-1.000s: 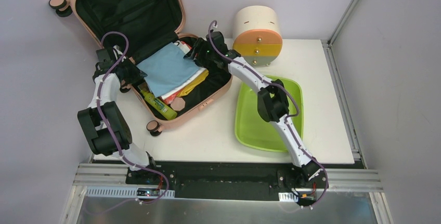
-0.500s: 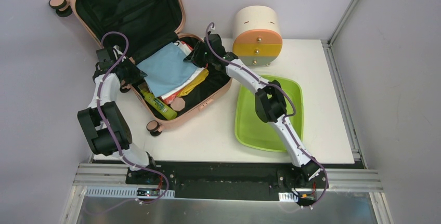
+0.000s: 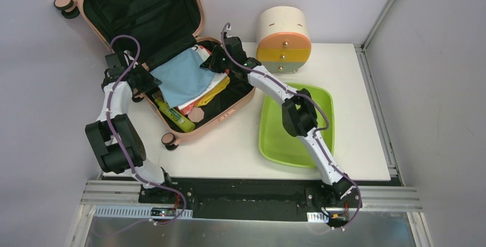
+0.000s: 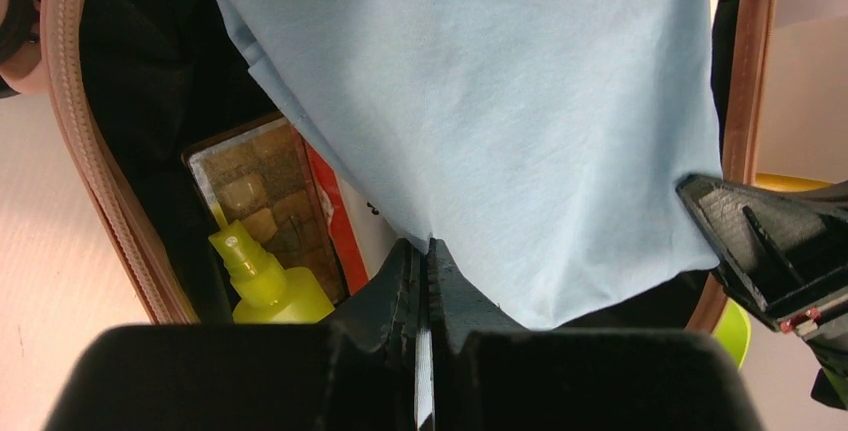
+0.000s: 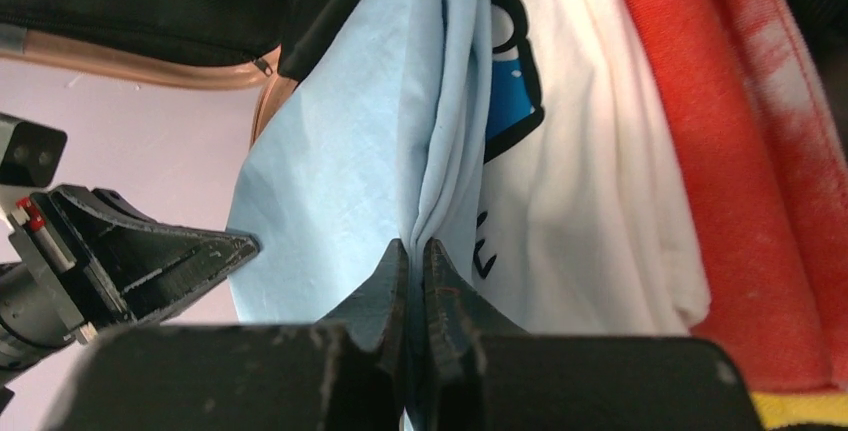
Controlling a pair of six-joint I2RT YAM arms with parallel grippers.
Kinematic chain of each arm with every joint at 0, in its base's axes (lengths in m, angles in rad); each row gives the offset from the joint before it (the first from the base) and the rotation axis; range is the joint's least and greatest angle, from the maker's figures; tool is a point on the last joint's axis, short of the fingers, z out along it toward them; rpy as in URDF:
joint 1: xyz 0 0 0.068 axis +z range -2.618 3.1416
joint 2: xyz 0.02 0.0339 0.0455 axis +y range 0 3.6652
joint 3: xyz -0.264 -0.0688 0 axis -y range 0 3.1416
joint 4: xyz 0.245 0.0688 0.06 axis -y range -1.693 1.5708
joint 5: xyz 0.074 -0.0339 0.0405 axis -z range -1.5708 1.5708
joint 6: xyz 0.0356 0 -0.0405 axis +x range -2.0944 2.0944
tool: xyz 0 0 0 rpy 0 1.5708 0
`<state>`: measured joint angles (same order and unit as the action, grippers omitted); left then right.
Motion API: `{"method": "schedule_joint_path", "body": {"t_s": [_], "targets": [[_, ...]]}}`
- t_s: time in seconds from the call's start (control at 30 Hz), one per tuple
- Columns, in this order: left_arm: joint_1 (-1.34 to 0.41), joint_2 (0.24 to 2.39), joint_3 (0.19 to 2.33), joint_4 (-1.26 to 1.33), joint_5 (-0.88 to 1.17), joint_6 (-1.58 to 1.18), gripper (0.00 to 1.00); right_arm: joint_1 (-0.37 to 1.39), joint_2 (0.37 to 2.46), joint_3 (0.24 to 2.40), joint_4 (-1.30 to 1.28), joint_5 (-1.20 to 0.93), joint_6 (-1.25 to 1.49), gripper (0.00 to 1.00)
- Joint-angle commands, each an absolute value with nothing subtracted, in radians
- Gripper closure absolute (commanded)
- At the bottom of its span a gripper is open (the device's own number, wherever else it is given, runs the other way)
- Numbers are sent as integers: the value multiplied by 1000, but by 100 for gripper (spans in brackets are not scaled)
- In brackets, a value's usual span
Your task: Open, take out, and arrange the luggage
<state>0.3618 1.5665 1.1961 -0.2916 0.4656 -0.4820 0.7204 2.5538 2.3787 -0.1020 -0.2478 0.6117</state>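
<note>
- Now that the right gripper (image 5: 415, 251) has pressed its fingers together, where a second ago they stood apart, I have a pinch on the folded edge of the blue cloth (image 5: 340, 181); that edge runs straight into the closed tips in the right wrist view
- Over the same second the right arm crept a little toward 11 o'clock in the overhead view, deeper over the luggage (image 3: 224, 115)
- The left gripper (image 4: 422, 251) has not changed: its fingers stay clamped on the near corner of the same cloth, which fans away from them toward 12 o'clock in its own view
- The luggage lies open at 10 o'clock on the table (image 3: 229, 149), lid propped up against the back wall, with its lower half packed
- Under the cloth I can see a white shirt (image 5: 570, 201) with blue print, red fabric (image 5: 740, 151) at its 3 o'clock, and a spray bottle (image 4: 262, 281) along the shell's edge
- My read: with both ends gripped, the cloth is ready to be laid flat over the things in the case
- The risk I'd watch is the shirt being dragged up with the fold
</note>
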Motion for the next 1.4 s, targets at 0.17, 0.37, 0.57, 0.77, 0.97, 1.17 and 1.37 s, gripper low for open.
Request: {"method": "schedule_joint_path", "body": {"t_s": [0.17,0.37,0.57,0.77,0.97,1.17,1.37], "targets": [[368,1452,1179,-333,468,-524,100,736,2333,2277,-124,-192,512,100],[364,1434,1143,-372,464,-553,100,738,2253,2197,-256,-145,511,100],[364,1425,1107,-417,433,-509,100,740,2159,1996,-246,-149,550,97],[361,1463,1116,-417,478,-481,100,732,2291,2186,-329,-212,555,70],[361,1459,1118,-417,470,-476,100,724,2395,2306,-358,-216,559,56],[360,1467,1122,-417,475,-475,100,711,2434,2343,-357,-211,542,46],[360,1468,1126,-417,474,-474,100,709,2451,2350,-350,-204,525,41]]}}
